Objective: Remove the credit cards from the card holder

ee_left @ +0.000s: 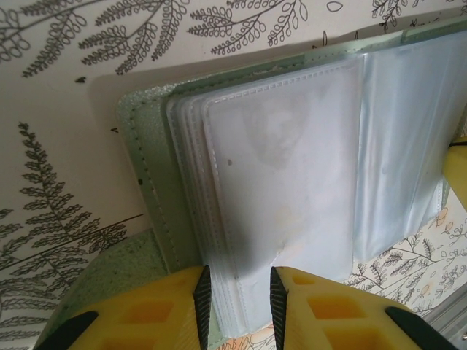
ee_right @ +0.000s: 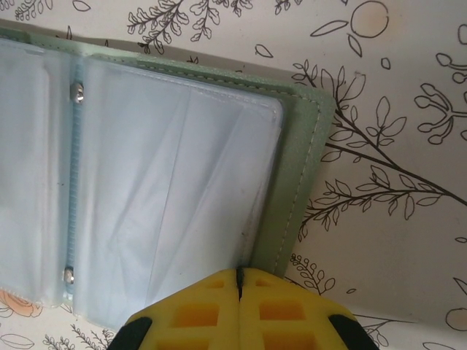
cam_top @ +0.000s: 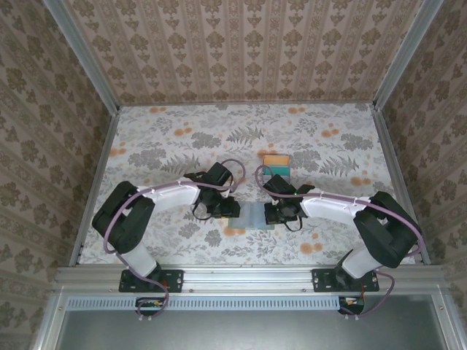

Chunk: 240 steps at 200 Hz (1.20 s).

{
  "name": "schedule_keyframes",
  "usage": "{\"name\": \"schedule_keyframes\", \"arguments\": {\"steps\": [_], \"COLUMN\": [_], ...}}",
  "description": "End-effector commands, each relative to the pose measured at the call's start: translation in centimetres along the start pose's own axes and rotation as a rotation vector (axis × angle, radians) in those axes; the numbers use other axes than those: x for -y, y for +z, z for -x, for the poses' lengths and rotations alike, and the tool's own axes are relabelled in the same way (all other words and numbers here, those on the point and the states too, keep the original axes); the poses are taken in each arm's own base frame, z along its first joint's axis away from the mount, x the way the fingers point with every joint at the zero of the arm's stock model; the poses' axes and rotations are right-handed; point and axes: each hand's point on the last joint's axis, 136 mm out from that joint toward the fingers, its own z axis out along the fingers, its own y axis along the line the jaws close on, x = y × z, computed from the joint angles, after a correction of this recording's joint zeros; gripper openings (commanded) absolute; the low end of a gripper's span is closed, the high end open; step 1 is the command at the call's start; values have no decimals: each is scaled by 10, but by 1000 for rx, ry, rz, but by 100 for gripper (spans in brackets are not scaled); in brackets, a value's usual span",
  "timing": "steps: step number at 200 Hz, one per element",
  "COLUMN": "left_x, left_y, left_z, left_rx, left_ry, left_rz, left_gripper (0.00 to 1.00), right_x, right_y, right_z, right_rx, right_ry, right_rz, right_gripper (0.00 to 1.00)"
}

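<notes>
- Table (cam_top: pixel 146 146): floral cloth, both arms reaching in to its middle.
- Holder (cam_top: pixel 252 216): lies open and flat between the two grippers, clear sleeves (ee_left: pixel 284 160) facing up, green cover beneath.
- Left gripper (ee_left: pixel 239 273): at the holder's left edge, jaws part-closed on the edge of the sleeve stack.
- Right gripper (ee_right: pixel 239 275): fingers fully together, tips on the holder's right half, where sleeve meets green cover.
- Cards (cam_top: pixel 276 165): orange-and-teal stack on the cloth, beyond the holder, apart from both grippers.
</notes>
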Motion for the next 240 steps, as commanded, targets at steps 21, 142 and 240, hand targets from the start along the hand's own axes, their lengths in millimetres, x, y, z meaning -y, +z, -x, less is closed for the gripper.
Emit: {"name": "schedule_keyframes", "arguments": {"steps": [21, 142, 240], "left_x": [4, 26, 37], "left_y": [7, 5, 1], "left_z": [-5, -4, -2], "left_rx": [-20, -14, 2], "left_ry": [28, 94, 123], "left_rz": [-14, -66, -118], "left_gripper": [30, 36, 52], "right_x": [6, 5, 4], "right_y": [10, 15, 19], "right_z": [-14, -19, -19], "right_rx": [-44, -61, -69], "right_ry": [15, 14, 14], "right_rz": [-24, -35, -40], "right_gripper": [1, 1, 1]}}
